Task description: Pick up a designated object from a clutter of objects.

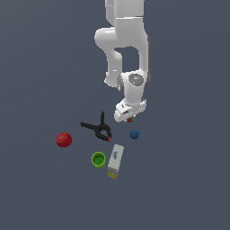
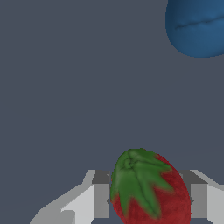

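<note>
Off the arm, the exterior view shows the white arm (image 1: pixel 126 40) coming down from the top edge, bent at the elbow, with its wrist turned downward over the dark table (image 1: pixel 40 193). At its tip the claw (image 1: pixel 130 119) sits low, and a speck of red and green — the strawberry (image 1: pixel 130 120) — shows just under it. The blue ball (image 1: pixel 134 134) lies near, a little toward the exterior view's right and closer to the camera. Toward the exterior view's left of the claw lies the black clamp (image 1: pixel 99 128), its orange-tipped nose pointing toward the ball. Nearer the camera stand the green cup (image 1: pixel 98 159) and, just beside it, the white-and-yellow box (image 1: pixel 115 161) lying flat. The red round fruit (image 1: pixel 64 139) sits well apart, at the exterior view's left.

On the wrist view, the strawberry (image 2: pixel 151 188) fills the space between the two grey fingers (image 2: pixel 98 197), leafy cap tilted toward the camera — the fingers stand close against its sides, so the claw appears closed on it. The blue ball (image 2: pixel 197 26) shows large in one corner, apart from the berry.
</note>
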### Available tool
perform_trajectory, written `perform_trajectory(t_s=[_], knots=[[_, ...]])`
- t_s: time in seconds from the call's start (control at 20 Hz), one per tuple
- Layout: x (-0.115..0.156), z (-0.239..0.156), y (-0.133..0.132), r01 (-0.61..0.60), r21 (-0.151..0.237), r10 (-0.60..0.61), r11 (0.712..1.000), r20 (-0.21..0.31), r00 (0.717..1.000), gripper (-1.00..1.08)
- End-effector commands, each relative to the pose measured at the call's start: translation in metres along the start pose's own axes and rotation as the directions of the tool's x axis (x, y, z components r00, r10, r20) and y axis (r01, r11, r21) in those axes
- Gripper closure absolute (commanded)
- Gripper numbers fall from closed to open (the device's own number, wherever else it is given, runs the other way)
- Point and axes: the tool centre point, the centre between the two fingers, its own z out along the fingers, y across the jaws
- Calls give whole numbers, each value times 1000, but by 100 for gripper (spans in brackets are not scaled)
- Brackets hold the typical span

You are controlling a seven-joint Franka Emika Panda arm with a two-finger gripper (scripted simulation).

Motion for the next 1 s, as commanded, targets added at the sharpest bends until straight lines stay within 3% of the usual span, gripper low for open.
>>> perform_trajectory(t_s=[0.0, 0.45, 0.95], knots=[[1, -3, 3, 0, 0, 0, 1000, -1, 1000, 108], [10, -37, 25, 0, 0, 0, 1000, -1, 1000, 108], [31, -109, 74, 1, 3, -1, 1000, -2, 1000, 108]])
